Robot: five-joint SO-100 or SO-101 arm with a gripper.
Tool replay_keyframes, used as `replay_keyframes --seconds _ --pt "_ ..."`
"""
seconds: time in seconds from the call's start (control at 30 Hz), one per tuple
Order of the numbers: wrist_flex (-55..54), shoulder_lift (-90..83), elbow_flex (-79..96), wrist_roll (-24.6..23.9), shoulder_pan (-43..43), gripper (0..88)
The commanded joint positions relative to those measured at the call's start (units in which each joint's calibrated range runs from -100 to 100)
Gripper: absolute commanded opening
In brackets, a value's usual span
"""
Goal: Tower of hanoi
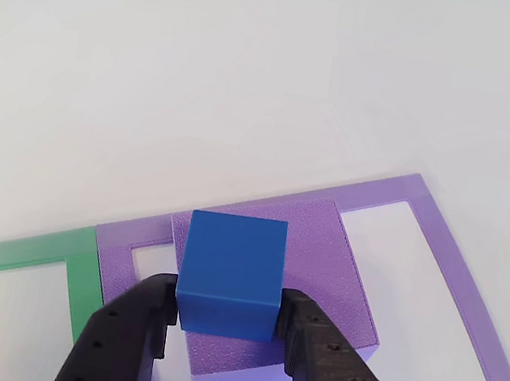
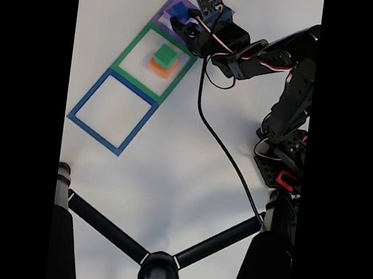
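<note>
The tool [image 1: 223,323] has its two black fingers closed against the left and right sides of the blue cube [image 1: 231,272], the smallest piece of the set, and in the other view the cube sits over the flat purple block [image 1: 319,274], which lies inside the purple frame [image 1: 452,263]; whether the cube already rests on the purple block or hangs just above it cannot be told from these pictures. In the fixed view the same grip shows at the far end of the worktop [image 2: 169,171], where the blue cube [image 2: 180,9] is at the tip of the arm [image 2: 265,54] over the purple frame [image 2: 162,19]. Just nearer, inside the green frame [image 2: 130,56], the green block [image 2: 165,55] sits stacked on the orange block [image 2: 158,69]. The blue frame [image 2: 89,104], nearest of the three, holds nothing. As a judgement, the puzzle is in its middle stretch: the widest piece seems to be on what looks like the goal square, and the smallest is being set on it or taken from it, while the orange and green pair waits on the middle square. Still left would be moving that pair across, which calls for parking small pieces on the blue frame in turn, then ending with the cube on top.
</note>
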Motion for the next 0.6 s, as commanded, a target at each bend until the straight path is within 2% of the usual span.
replay_keyframes --seconds 0.0,0.57 --pt "-1.32 -3.47 -1.06 0.59 -0.69 6.3" --pt "0.54 -6.92 -1.15 0.59 -1.68 3.6"
